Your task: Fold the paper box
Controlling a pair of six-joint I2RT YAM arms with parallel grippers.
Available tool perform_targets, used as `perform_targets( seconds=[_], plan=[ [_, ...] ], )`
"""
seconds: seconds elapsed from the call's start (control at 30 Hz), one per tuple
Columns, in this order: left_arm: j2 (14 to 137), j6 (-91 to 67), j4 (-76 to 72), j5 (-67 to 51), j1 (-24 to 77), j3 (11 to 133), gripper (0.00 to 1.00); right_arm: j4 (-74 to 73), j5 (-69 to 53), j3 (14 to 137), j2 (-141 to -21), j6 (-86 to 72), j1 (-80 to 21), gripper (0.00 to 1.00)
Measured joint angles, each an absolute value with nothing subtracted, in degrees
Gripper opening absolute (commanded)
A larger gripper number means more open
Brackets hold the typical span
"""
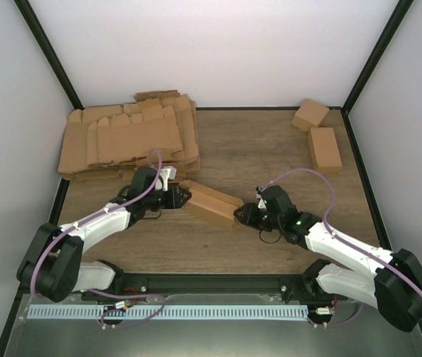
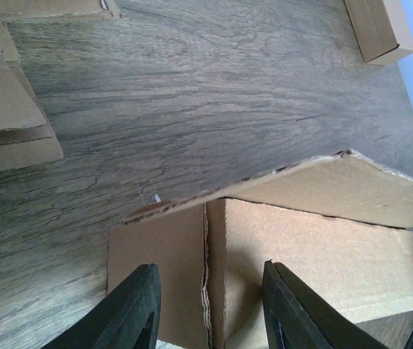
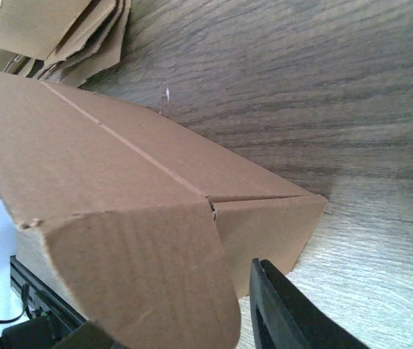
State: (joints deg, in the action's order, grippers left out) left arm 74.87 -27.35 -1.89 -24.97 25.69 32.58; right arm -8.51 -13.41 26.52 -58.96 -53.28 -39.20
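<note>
Item count:
- One partly folded paper box (image 1: 211,202), centre of frame.
- One pile of flat cardboard blanks (image 1: 125,137), upper left.
- Two closed boxes, upper right: square box (image 1: 310,114), oblong box (image 1: 325,147).
- Two grippers: left gripper (image 1: 183,196), right gripper (image 1: 239,216).

Item one, as I logged it: left arm (image 1: 92,223) stretched low toward centre, left gripper (image 1: 181,198) fingers (image 2: 137,309) parted. Item two: right arm (image 1: 345,253) mirrored inward, right gripper (image 1: 238,216) likewise. I couldn't confirm either grip.
</note>
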Motion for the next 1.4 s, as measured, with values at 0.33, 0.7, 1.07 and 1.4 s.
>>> perform_targets(
  seconds=[0.33, 0.7, 1.07, 1.4],
  plan=[
    [75.2, -29.15, -2.28, -25.5, 25.71, 32.56, 0.4, -8.6, -12.99, 27.59, -60.42, -52.73, -39.2, 0.29],
    [68.73, -38.63, -0.91, -22.28, 31.57, 29.1, 0.53, -15.05, -8.86, 33.08, -60.53, -46.15, -39.2, 0.41],
    [61.89, -38.83, 10.39, -13.23, 33.32, 32.84, 0.68, -18.44, -7.27, 34.02, -60.51, -40.93, -39.2, 0.51],
    [58.61, -31.7, 24.03, -7.31, 33.15, 42.17, 0.76, -21.43, -5.72, 36.14, -58.96, -35.77, -39.2, 0.6]
  ],
)
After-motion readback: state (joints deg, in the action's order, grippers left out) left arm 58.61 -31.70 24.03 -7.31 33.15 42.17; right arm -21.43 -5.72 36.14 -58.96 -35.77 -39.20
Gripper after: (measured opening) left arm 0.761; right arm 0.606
